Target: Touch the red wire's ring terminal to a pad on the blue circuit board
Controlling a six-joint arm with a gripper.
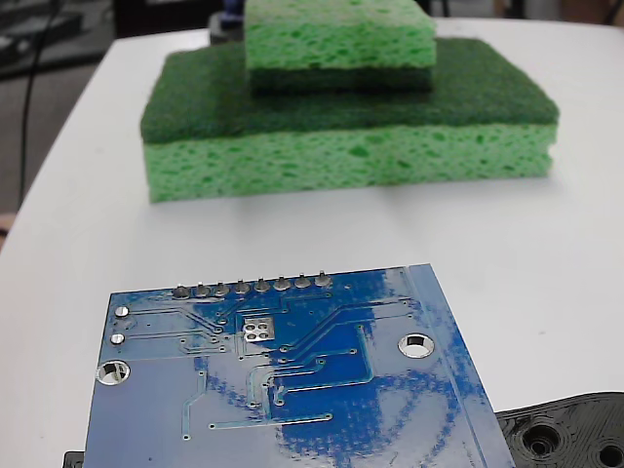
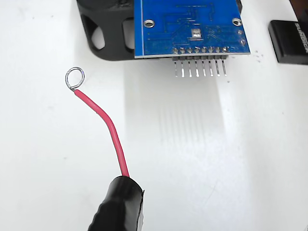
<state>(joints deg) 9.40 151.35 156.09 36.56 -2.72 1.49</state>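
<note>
Black tape-wrapped claw tip [image 2: 119,204], jaws hidden, open or closed unclear. Thin red wire [image 2: 108,127] sticks out ahead; its silvery ring terminal [image 2: 74,78] hangs over the white table [image 2: 202,159], left of the glossy blue circuit board [image 2: 190,26], apart from it.

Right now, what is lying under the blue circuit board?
A black plastic plate pokes out from under the blue circuit board; the wrist view shows it too. How far it reaches underneath is covered.

Two stacked green sponges [image 1: 351,117] — white table [image 1: 546,253]; black plate [image 1: 570,434]

Gripper [image 2: 119,204] as a glossy black rounded tip, tape-wrapped.
</note>
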